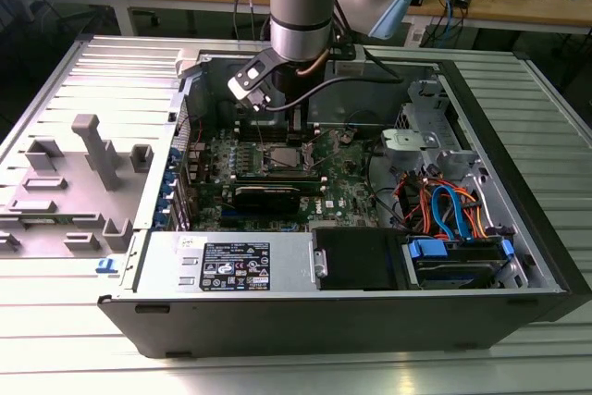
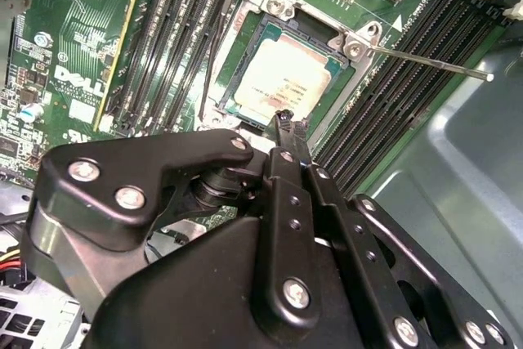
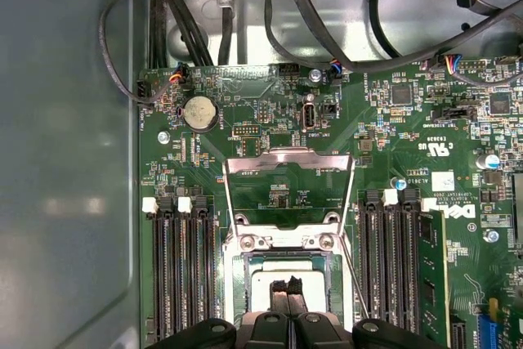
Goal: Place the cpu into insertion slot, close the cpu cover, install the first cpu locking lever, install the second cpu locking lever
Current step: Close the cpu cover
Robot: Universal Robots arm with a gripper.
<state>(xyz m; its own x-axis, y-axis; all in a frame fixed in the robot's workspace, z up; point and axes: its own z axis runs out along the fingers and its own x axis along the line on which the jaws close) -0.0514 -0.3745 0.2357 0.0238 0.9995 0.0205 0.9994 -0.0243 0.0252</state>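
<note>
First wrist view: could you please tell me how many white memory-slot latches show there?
4. Two white latches cap the memory slots on one side of the open cpu cover; two more cap those on the other side. Others may hide at the slots' far ends.
</note>
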